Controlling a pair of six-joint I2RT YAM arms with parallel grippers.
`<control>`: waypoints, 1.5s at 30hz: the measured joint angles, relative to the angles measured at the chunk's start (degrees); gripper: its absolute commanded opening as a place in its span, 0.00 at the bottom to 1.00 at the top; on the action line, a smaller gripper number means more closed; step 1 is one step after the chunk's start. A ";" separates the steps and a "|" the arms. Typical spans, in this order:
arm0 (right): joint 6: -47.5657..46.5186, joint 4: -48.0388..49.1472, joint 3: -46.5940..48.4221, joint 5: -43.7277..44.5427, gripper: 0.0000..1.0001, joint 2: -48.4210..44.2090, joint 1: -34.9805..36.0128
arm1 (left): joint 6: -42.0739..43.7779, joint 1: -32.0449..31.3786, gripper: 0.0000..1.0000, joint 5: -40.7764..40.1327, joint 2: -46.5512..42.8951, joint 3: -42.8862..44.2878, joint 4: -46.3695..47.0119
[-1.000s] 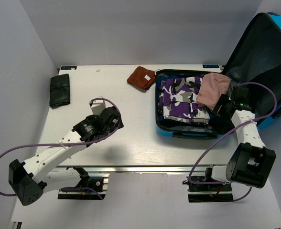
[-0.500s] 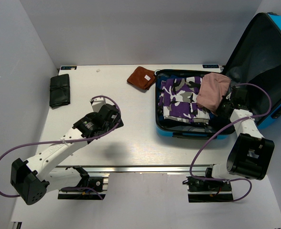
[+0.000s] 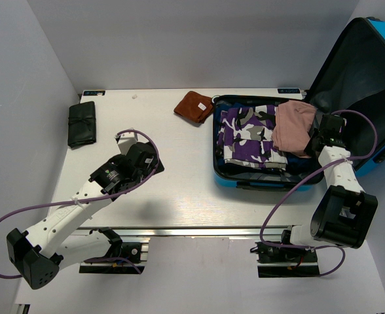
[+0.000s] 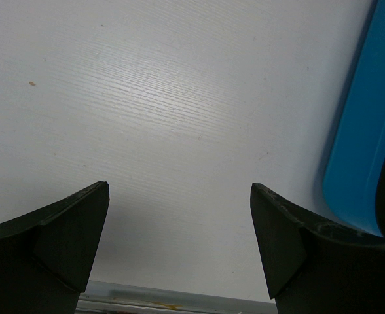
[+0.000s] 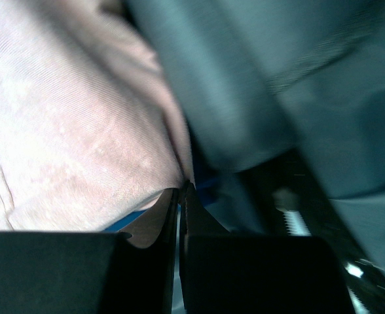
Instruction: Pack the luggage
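The luggage (image 3: 264,180), a bright-blue suitcase, lies open at the table's right with its lid (image 3: 359,65) standing up at its right side. Inside lie a purple camouflage garment (image 3: 248,134) and a pink garment (image 3: 291,124). My right gripper (image 3: 312,137) is at the pink garment's right edge. In the right wrist view its jaws (image 5: 181,190) are shut, pinching the hem of the pink cloth (image 5: 68,118). My left gripper (image 3: 146,171) hovers over bare table left of the case, open and holding nothing (image 4: 177,190). The blue shell (image 4: 359,131) shows at its right.
A brown pouch (image 3: 194,106) lies on the table just left of the case's far corner. A black folded pouch (image 3: 82,123) lies near the far left edge. White walls enclose the table on the left and back.
My right gripper has closed on the pink garment's edge and pulled it slightly right. The left arm has drawn back a little to the left, still open.
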 measured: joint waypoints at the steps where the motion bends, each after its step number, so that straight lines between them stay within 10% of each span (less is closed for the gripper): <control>1: -0.20 -0.37 0.52 1.33 0.00 0.04 -0.07 | 0.11 0.00 0.98 -0.11 -0.04 0.04 -0.09; 14: -1.57 -3.08 3.48 9.46 0.00 4.63 -0.13 | 2.10 0.00 0.98 -1.29 3.78 3.02 -0.20; 18: -1.95 -3.74 3.48 6.88 0.58 5.49 -0.15 | 2.86 0.24 0.98 -1.27 4.81 3.39 0.04; 21: -3.04 -4.24 3.48 2.93 0.70 4.72 0.33 | 3.65 0.48 0.98 -1.25 5.86 4.20 0.59; 22: -3.04 -4.39 3.48 2.01 0.89 4.09 0.33 | 3.89 0.52 0.98 -1.27 6.43 4.70 0.85; 32: -4.79 -7.48 13.27 -5.35 0.89 -3.50 2.89 | 5.88 1.60 0.98 -0.33 10.05 7.50 2.80; 45: -7.87 -10.19 19.04 3.13 0.89 15.52 17.16 | 6.16 2.47 0.98 -0.17 8.63 7.89 2.49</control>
